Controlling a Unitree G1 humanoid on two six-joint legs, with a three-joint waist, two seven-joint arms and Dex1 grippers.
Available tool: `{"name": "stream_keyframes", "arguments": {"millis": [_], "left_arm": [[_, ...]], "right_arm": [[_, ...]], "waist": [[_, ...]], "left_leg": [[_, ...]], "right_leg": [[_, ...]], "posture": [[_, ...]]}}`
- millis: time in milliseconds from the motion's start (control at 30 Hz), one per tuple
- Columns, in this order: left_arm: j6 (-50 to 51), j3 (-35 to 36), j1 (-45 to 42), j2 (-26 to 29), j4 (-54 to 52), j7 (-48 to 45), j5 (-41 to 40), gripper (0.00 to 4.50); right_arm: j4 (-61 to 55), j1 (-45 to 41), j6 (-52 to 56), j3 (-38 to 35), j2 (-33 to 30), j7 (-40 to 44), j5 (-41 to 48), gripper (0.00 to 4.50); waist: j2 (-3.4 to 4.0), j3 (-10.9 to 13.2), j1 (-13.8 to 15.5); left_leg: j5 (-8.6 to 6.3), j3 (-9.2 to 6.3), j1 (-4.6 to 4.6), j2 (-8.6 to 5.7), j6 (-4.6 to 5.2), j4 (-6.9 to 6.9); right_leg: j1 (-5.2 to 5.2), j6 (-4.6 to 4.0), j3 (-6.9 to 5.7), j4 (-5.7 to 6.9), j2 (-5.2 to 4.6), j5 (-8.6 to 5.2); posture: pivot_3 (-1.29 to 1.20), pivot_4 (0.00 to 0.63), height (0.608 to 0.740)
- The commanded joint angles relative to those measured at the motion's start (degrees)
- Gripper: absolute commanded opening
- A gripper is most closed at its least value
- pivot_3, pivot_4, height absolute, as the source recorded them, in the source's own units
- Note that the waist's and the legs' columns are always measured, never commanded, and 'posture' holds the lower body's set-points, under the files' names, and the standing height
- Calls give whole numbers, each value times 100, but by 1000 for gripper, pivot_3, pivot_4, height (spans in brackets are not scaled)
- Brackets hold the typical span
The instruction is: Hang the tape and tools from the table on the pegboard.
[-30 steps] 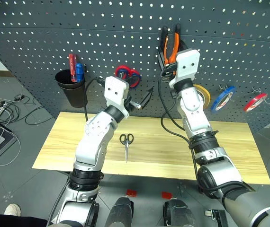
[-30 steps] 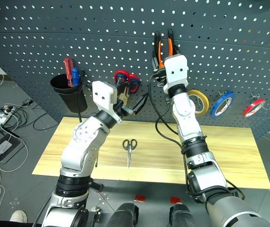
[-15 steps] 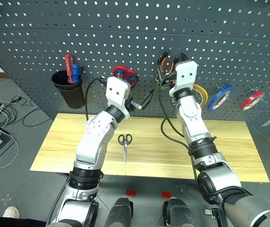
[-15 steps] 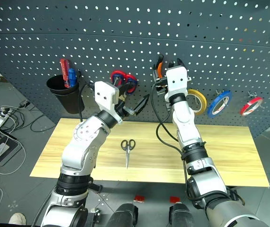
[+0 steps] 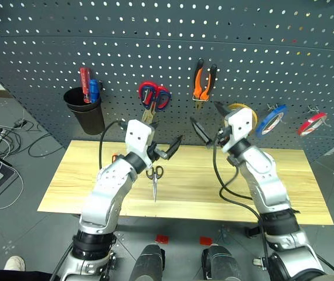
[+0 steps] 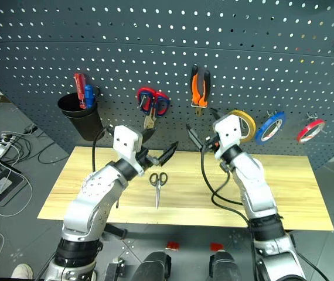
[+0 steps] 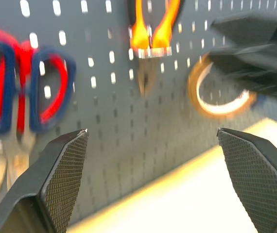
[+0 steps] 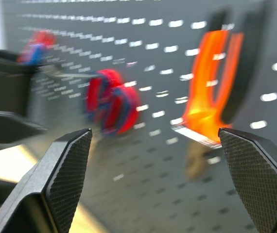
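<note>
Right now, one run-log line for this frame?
pliers: hung on pegboard | tape: hung | black scissors: on table | left hand: open, empty | right hand: open, empty

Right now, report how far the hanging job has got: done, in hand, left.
Done: the orange-handled pliers and the yellow tape roll hang on the pegboard.
In hand: nothing; the left gripper and right gripper both have open, empty jaws.
Left: the black-handled scissors lie on the table, and a small orange item shows behind the left arm.
</note>
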Motion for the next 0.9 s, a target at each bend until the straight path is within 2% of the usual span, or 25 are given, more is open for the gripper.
{"name": "stream_keyframes", "arguments": {"millis": [33, 200, 400, 567, 900], "left_arm": [[512, -108, 63, 70, -29, 266, 245, 4500], [1424, -381, 85, -24, 157, 691, 552, 4500], [2494, -328, 210, -669, 476, 1580, 805, 4500], [2887, -526, 224, -749, 480, 1935, 1151, 4500], [3119, -430, 235, -611, 476, 2152, 1466, 4500]], "right_arm": [[-751, 267, 483, 177, -417, 673, 337, 4448], [-985, 694, 447, 472, -1077, 1565, 384, 4448], [-956, 1065, 40, 653, -1448, 2206, 295, 4448], [-947, 1092, -10, 717, -1473, 2400, 278, 4448], [-909, 958, 210, 691, -1321, 2302, 311, 4448]], "waist": [[11, 48, 2], [11, 238, -25], [-21, 534, -119], [-37, 808, -179], [-41, 1159, -184]], "left_leg": [[-10, 0, 31, 0, 17, -5], [-24, -10, 64, -1, 42, 1], [-24, -13, 56, 3, 43, 10], [-24, -14, 53, 8, 43, 12], [-23, -10, 44, 16, 41, 14]], "right_leg": [[30, -1, 4, -5, 0, -1], [72, -4, 5, -6, 0, -4], [69, -4, 6, -3, -2, -4], [63, -4, 9, 2, -3, -4], [48, -3, 12, 11, -9, -3]], "posture": [[112, 252, 740], [76, 312, 740], [46, 381, 740], [34, 428, 740], [10, 480, 740]]}}
